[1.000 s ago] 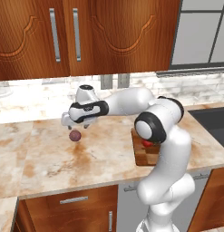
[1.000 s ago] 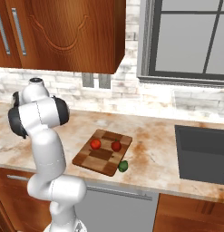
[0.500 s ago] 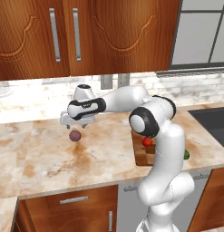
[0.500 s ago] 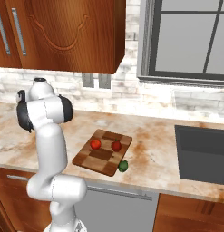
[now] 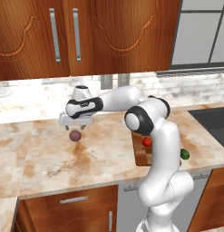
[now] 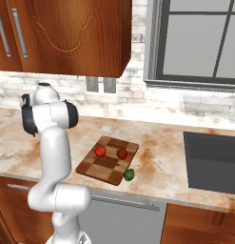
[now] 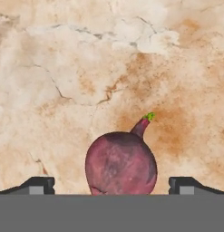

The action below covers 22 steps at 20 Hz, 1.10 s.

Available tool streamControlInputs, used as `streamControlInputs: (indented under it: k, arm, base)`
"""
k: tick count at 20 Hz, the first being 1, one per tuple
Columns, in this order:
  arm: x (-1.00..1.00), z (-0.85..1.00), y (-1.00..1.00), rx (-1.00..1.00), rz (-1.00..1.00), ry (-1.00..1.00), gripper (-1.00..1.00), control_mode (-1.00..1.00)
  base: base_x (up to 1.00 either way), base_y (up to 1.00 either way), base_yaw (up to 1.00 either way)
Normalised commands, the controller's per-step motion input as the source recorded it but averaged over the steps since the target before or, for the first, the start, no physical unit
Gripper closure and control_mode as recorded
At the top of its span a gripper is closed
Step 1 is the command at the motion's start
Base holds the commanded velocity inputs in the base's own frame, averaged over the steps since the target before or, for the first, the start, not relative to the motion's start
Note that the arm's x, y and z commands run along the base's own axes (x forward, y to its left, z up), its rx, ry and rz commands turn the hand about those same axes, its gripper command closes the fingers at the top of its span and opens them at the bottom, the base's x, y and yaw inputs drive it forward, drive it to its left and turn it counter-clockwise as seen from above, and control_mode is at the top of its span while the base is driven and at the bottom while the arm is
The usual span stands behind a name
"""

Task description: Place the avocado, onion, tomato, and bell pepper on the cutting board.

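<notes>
The purple-mauve onion (image 5: 75,135) (image 7: 121,163) lies on the marble counter, left of the cutting board (image 5: 140,153) (image 6: 108,159). My gripper (image 5: 76,127) (image 7: 112,185) hangs just above it, open, with one fingertip on each side and neither touching it. On the board sit the bright tomato (image 6: 100,151) and the darker bell pepper (image 6: 122,153). The green avocado (image 6: 129,175) (image 5: 184,154) rests on the counter at the board's front corner. In the left base view my arm hides most of the board.
A dark sink (image 6: 211,162) is set into the counter at the far right. Wooden wall cabinets (image 5: 86,36) hang above the brick backsplash, and the counter's front edge (image 5: 77,188) runs well in front of the onion.
The arm's elbow has swung a little to the left and the hand has settled slightly lower over the onion. The vegetables have not moved.
</notes>
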Motion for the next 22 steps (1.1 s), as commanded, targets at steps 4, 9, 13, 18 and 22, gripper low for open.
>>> streamControlInputs:
  k: [4, 9, 13, 18, 22]
  arm:
    - [0.06, -0.2, 0.0, 0.0, 0.0, 0.06, -1.0, -1.0]
    - [0.1, -0.21, 0.0, 0.0, 0.0, 0.06, -1.0, -1.0]
    - [0.13, -0.24, 0.0, 0.0, 0.0, 0.07, -1.0, -1.0]
    - [0.14, -0.23, 0.0, 0.0, 0.0, 0.08, -1.0, -1.0]
    - [0.1, -0.22, 0.0, 0.0, 0.0, 0.07, -1.0, -1.0]
  base:
    - [0.0, 0.0, 0.0]
    - [0.0, 0.0, 0.0]
    - [0.0, 0.0, 0.0]
    - [0.0, 0.0, 0.0]
    - [0.0, 0.0, 0.0]
